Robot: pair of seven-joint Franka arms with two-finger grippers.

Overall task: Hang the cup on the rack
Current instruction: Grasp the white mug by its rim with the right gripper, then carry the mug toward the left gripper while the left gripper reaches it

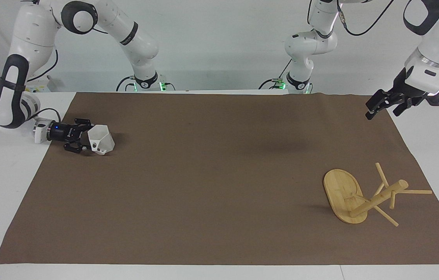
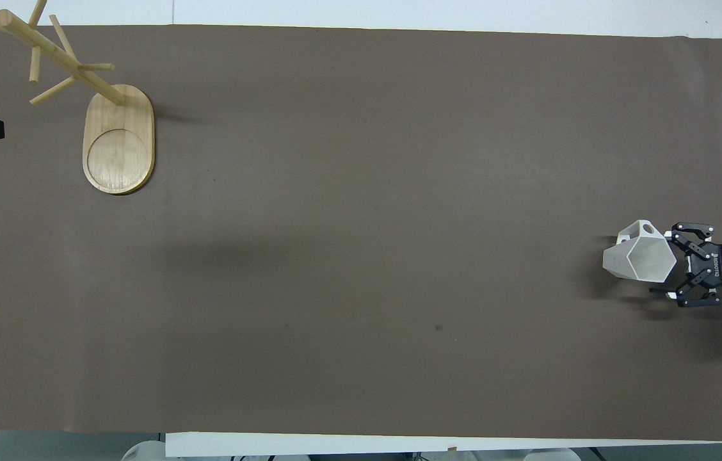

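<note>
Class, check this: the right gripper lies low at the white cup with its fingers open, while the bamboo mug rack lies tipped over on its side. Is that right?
One error: the bamboo mug rack stands upright on its oval base, as the facing view shows. The rest holds: the right gripper lies low at the white cup, fingers open.

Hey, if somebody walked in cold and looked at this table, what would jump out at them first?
Probably the white cup at the right arm's end of the brown mat, with the right gripper low beside it, open around its side. Next, the wooden rack standing at the left arm's end, farther from the robots than the cup. The left gripper waits in the air over the mat's corner.
</note>
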